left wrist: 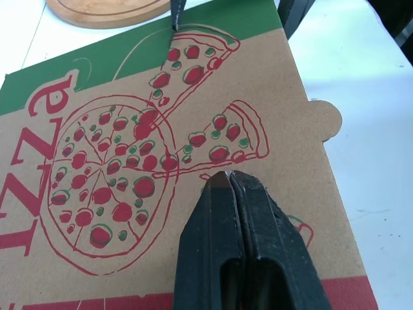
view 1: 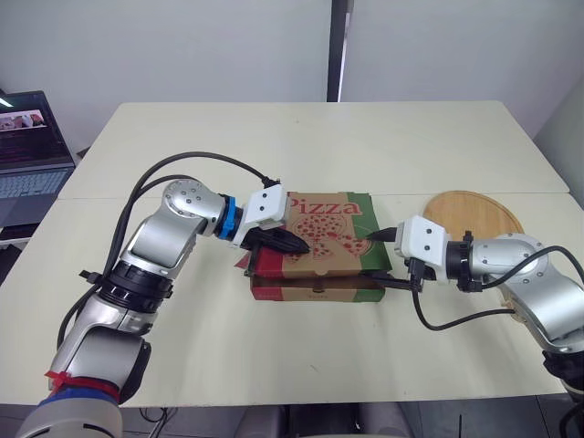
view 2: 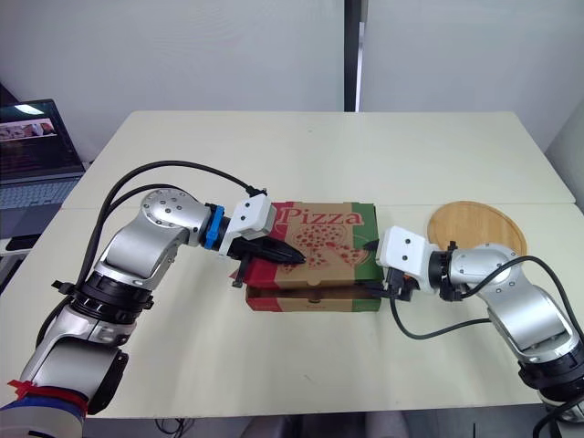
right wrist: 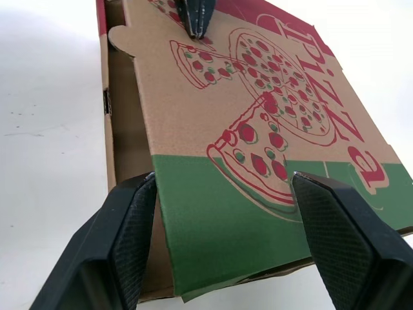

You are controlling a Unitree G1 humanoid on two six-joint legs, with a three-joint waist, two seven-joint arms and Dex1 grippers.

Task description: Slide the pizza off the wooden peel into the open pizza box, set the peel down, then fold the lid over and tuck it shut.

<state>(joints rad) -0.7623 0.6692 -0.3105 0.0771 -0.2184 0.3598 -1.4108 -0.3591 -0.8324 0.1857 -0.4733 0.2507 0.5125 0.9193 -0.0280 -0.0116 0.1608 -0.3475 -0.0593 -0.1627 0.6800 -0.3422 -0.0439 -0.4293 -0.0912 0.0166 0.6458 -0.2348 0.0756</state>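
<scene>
Now left gripper (left wrist: 227, 182), fingers together, seemingly presses the lid (left wrist: 122, 77); right gripper (right wrist: 224, 184) spread

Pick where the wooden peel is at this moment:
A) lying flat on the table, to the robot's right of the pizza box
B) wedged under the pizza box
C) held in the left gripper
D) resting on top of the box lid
A: the wooden peel lies flat on the table, apart from the pizza box and off its right side.
</scene>
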